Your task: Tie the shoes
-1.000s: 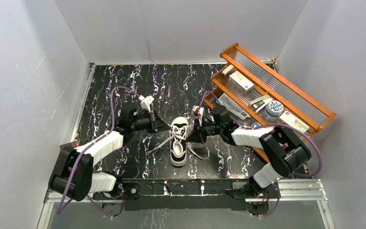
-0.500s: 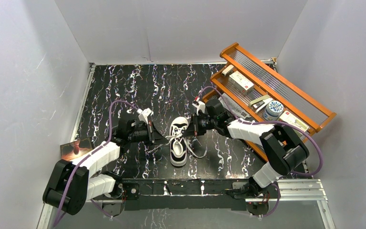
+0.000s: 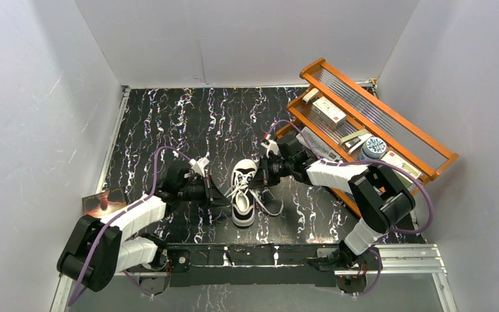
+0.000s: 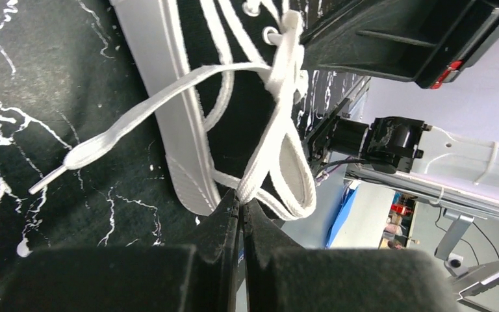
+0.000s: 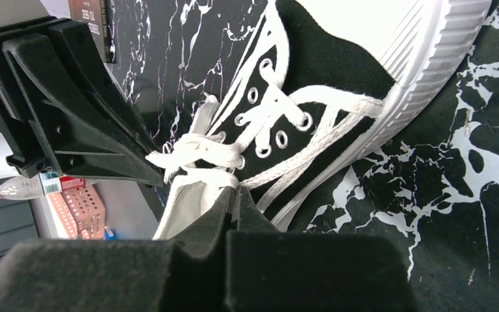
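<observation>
Since a second earlier the left end effector (image 3: 226, 194) had dropped back toward the arm bases along the sneaker's side, while the right end effector had stayed nearly in place and mainly turned at the wrist.

That sneaker (image 3: 243, 193) stood upright on its sole between the two end effectors, white toe cap away from the arm bases and heel opening toward them. Its laces (image 4: 278, 91) were bunched in a loose knot over the eyelets, and loops ran out from there to both sides. The left end effector sat just beside the shoe's left flank, its fingers pressed together and pinching one white loop that rose to the knot. One free lace end lay on the desk (image 3: 169, 117) beyond that flank. The right end effector (image 3: 258, 181) was hard against the opposite side near the ankle opening, fingers likewise closed on a lace band, with another strand trailing across the dark marbled surface below it. Well behind the right arm stood a wooden rack (image 3: 390, 112) holding small boxes and a tin.
</observation>
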Robot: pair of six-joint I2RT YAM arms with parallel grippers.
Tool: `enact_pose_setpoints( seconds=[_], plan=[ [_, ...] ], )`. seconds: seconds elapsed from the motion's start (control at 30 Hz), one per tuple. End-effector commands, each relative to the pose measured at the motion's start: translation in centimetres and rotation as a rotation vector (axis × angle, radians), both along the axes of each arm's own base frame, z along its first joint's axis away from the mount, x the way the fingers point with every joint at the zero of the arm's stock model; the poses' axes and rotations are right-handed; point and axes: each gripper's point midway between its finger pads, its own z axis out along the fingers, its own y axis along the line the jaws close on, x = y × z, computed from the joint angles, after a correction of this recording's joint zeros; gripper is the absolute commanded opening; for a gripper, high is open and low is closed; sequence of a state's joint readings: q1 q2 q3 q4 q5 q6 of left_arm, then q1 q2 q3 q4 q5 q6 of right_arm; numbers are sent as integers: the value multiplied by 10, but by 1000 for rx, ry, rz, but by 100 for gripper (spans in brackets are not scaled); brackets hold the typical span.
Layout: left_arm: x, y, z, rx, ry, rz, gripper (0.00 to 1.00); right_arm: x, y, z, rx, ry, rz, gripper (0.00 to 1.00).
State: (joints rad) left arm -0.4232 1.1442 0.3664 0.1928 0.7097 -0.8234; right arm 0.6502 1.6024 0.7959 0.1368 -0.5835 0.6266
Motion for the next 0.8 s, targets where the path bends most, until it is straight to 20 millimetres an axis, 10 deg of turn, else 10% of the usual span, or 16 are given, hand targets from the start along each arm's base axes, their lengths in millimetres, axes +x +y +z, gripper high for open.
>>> enact_pose_setpoints(
  seconds=[0.0,0.5,0.77],
  plan=[
    [-6,5,-12,52,58,18,0,11,14,18,56,-36,20,0],
    [-6,20,37,149,-77,-25,43,5,11,18,38,-60,70,0],
    [52,-10,82,115,-227,-177,56,5,12,24,39,-82,98,0]
  ],
)
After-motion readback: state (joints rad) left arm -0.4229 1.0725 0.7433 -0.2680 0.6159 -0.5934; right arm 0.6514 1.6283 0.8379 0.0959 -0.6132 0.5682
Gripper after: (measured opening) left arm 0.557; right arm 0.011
